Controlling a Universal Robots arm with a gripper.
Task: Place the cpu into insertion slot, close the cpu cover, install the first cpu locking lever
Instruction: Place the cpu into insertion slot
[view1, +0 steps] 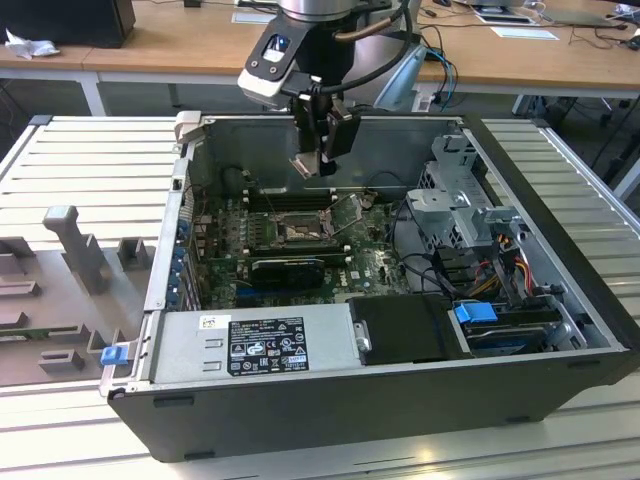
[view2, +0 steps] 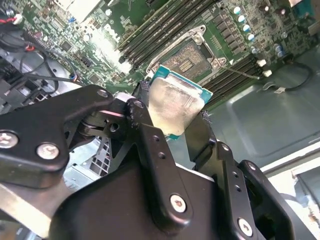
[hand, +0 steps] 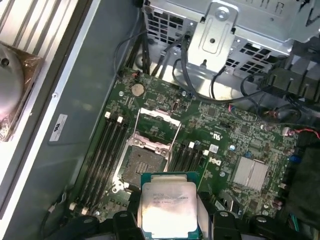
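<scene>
An open black computer case (view1: 350, 400) lies on its side on a grey ribbed aluminium table (view1: 90, 170), filling the middle of the exterior view. The black two-fingered gripper (view1: 318, 160) hangs in the upper middle of that view, over the rear part of the case's interior. Its jaws are clamped on the small square cpu with a pale silver metal face (view1: 305, 165), pinching it by two opposite edges. Both wrist views show the chip (view2: 175, 107) (hand: 169, 210) held between the black fingers (view2: 142, 117), its teal-green edge showing around the metal face.

The cpu is up in the air, clear of the green motherboard (hand: 225, 125) and not seated. Below it, near the centre of the exterior view, the square dark insertion slot with a metal rim (view1: 298, 232) (hand: 140, 162) is uncovered. The thin silver cpu cover frame (hand: 159, 115) is swung up off the socket at one end. Long black memory slots (hand: 107, 150) run along both sides of the socket. A silver finned heatsink (hand: 251, 173) sits on the board, well apart from it. A grey labelled power supply box (view1: 250, 340) lies along the case's near edge at the lower left.
</scene>
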